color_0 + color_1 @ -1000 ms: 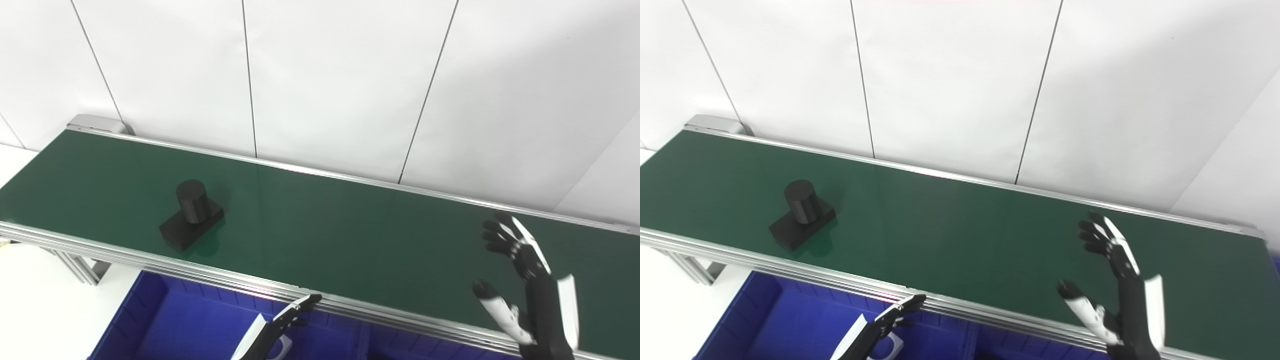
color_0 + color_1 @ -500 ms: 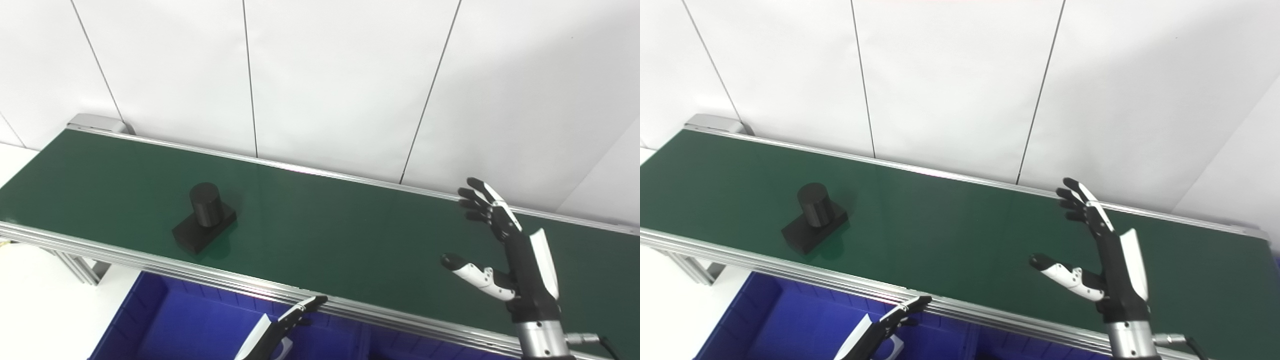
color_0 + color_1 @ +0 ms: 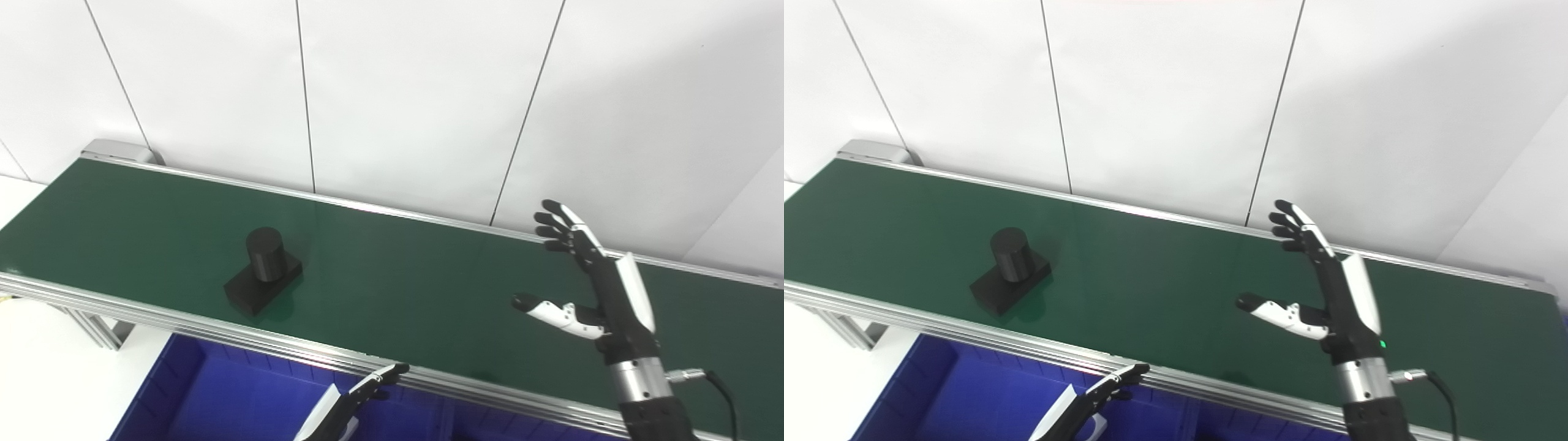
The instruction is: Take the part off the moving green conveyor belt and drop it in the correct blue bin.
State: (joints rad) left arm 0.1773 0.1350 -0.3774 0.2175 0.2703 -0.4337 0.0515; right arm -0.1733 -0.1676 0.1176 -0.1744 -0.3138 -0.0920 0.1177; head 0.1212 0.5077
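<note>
Green conveyor belt (image 3: 392, 275) running from upper left to lower right of the frame, against a white panelled wall (image 3: 416, 98). The part (image 3: 263, 278), a black upright cylinder on a flat block, rests on the belt at left of centre, near the front rail. Right hand (image 3: 597, 288), at right of the frame above the belt, is spread wide with thumb apart, holding nothing, well apart from the part. Left hand (image 3: 349, 401), at bottom centre over the blue bin (image 3: 202, 398), has fingers extended and holds nothing.

White panelled wall (image 3: 416, 98) with thin dark seams; pale floor (image 3: 37, 373) at left.
</note>
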